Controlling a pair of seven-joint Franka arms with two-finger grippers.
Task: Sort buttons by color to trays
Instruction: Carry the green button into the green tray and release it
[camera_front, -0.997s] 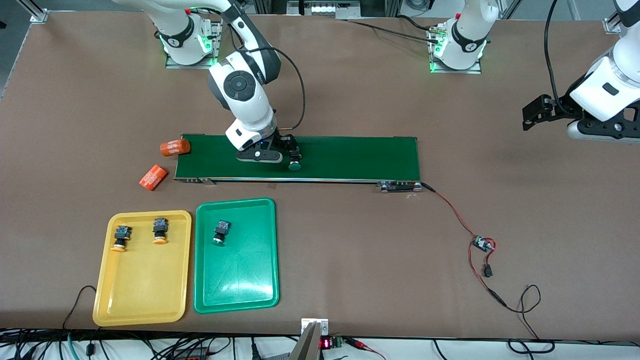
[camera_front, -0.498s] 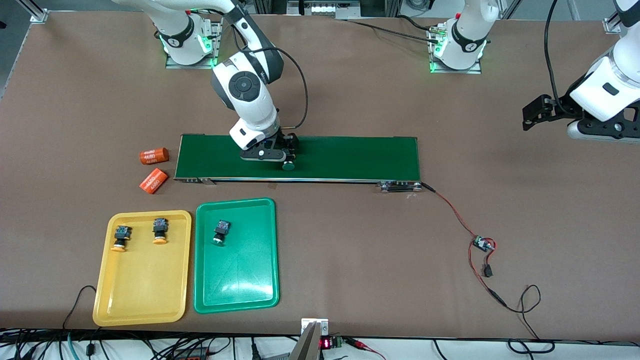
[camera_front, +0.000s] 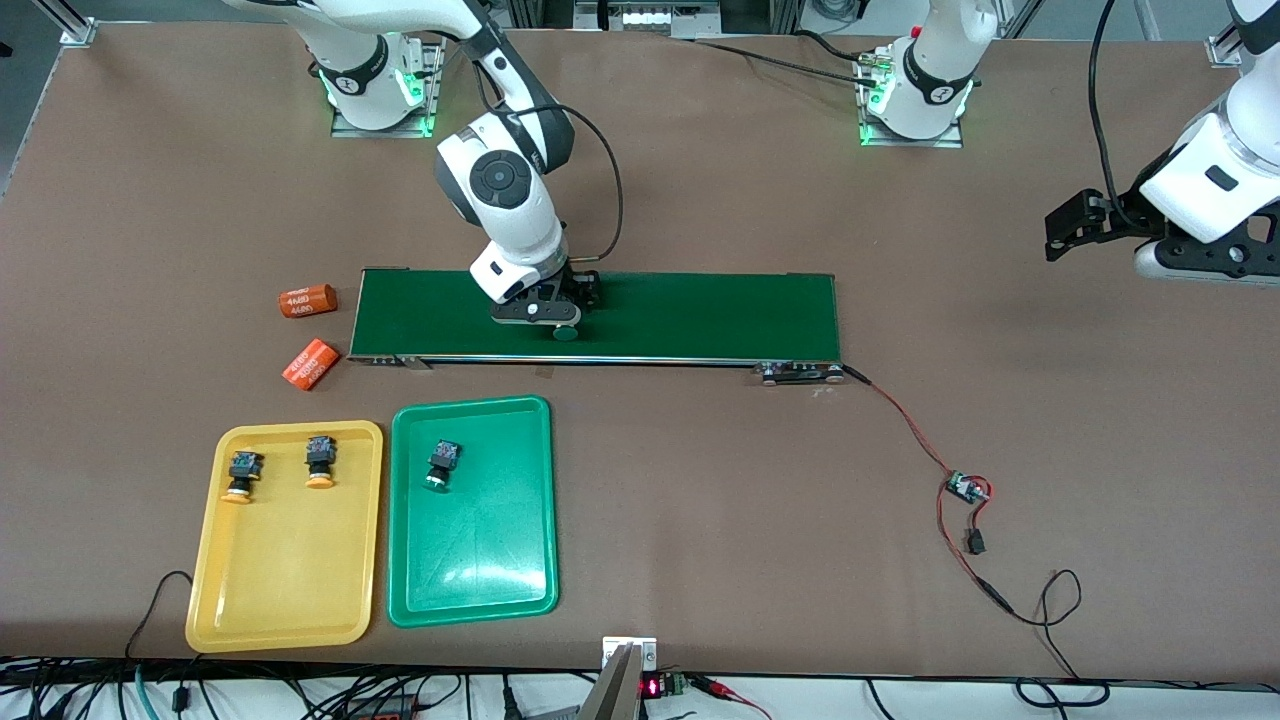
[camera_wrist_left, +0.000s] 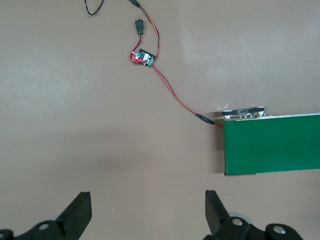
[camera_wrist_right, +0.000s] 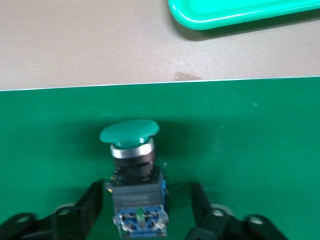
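With the right gripper (camera_wrist_right: 142, 210) spread around the green button (camera_wrist_right: 132, 165) on the conveyor belt (camera_front: 700, 315), I judged squeezing its body squarely was best, while the left gripper (camera_wrist_left: 145, 215) waited, gaping.

Not much you could actually read here. The two orange cylinders (camera_front: 307, 301) (camera_front: 310, 363) lying on the surface near the right arm's end of the green belt (camera_front: 700, 315) each had "4680" printed in white. There was a small red digit display (camera_front: 651, 687) at the surface edge nearest the front camera, but you couldn't make out its number.
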